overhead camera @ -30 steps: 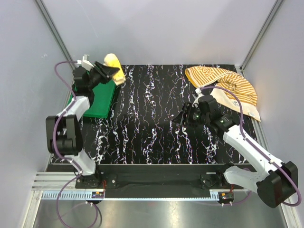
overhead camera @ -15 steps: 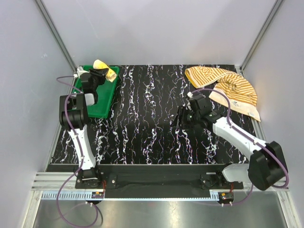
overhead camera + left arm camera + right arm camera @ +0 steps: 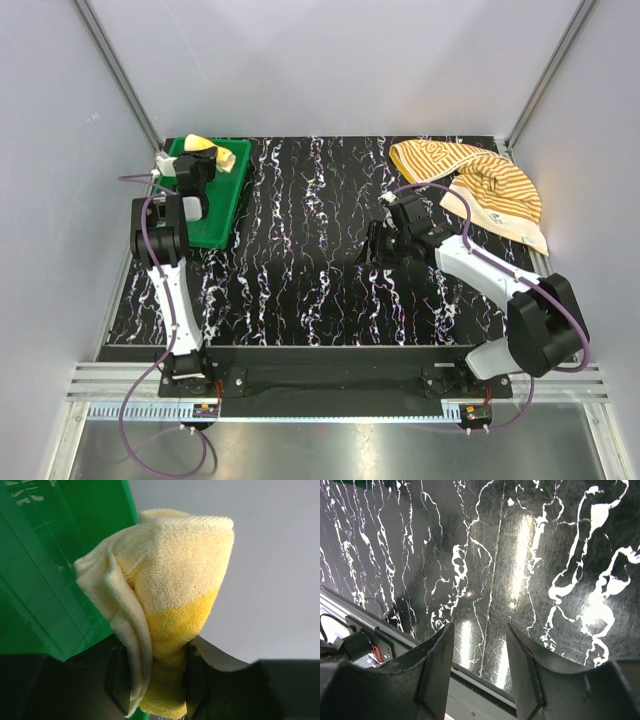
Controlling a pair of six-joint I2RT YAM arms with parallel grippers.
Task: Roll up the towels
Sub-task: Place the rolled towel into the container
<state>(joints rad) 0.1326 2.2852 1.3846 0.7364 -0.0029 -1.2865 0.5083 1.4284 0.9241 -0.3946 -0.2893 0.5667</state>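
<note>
1. left gripper (image 3: pixel 152 680): fingers clenched on the lower end of the pale yellow towel (image 3: pixel 170 580), a rolled bundle held at the far edge of the green tray (image 3: pixel 228 195), far left corner.
2. step in hand, as judged: depositing the roll. lower it well into the tray before releasing, loose outer flap underneath, so it cannot unwind.
3. right gripper (image 3: pixel 479 665): jaws apart, empty, above the table (image 3: pixel 300 260).
4. striped towel (image 3: pixel 480 175): unrolled, heaped at the far right corner.
5. materials: soft looped terry; tray glossy and rigid; table black, white-veined, reflective.
</note>
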